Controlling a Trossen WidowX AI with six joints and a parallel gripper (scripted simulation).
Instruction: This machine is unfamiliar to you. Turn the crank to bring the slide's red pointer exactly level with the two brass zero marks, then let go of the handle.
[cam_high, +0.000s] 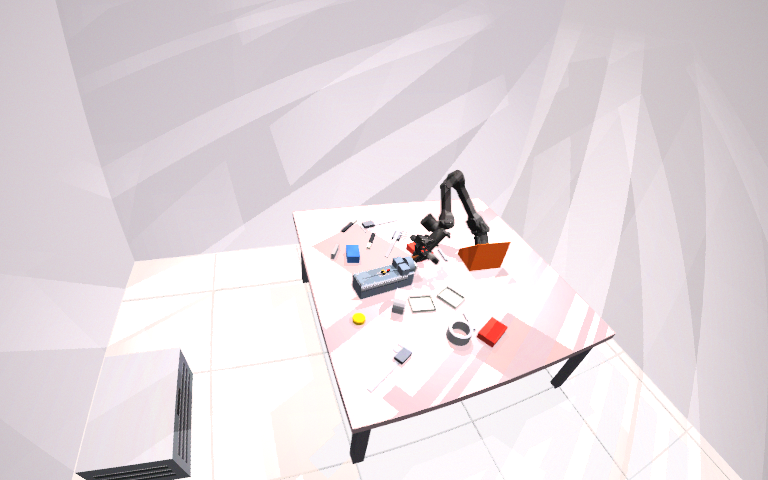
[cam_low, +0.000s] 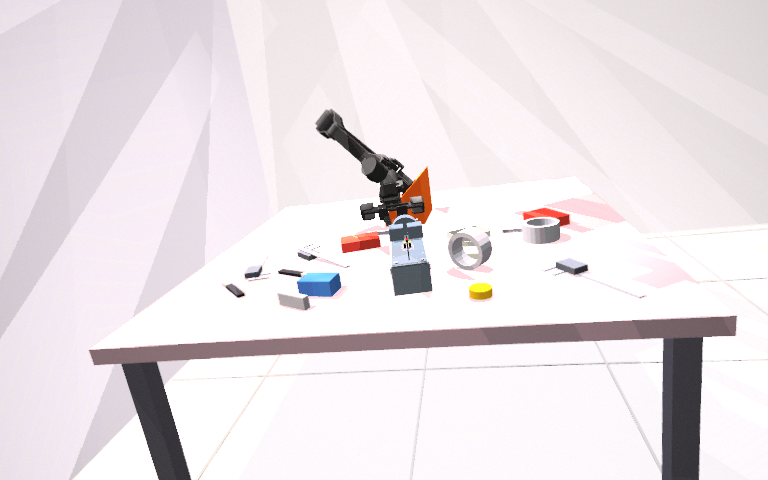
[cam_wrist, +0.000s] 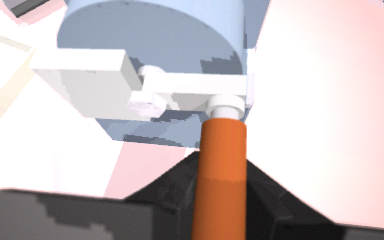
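Right, nearest the desk's (cam_high: 538, 362) (cam_low: 413, 339) (cam_wrist: 315, 165) front edge in the exterior view, you have the yellow disc (cam_high: 359, 318) (cam_low: 480, 291) just beside the blue-grey crank machine (cam_high: 384, 283) (cam_low: 411, 278) (cam_wrist: 150, 35), well in from both front corners. Beyond its far end, your gripper (cam_high: 424, 253) (cam_low: 398, 208) (cam_wrist: 216, 162) has its jaws closed around the orange handle (cam_wrist: 223, 160).

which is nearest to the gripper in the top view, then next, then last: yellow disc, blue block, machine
1. machine, just beside the gripper
2. blue block, beyond the machine's left end in the picture
3. yellow disc, near the table's left edge
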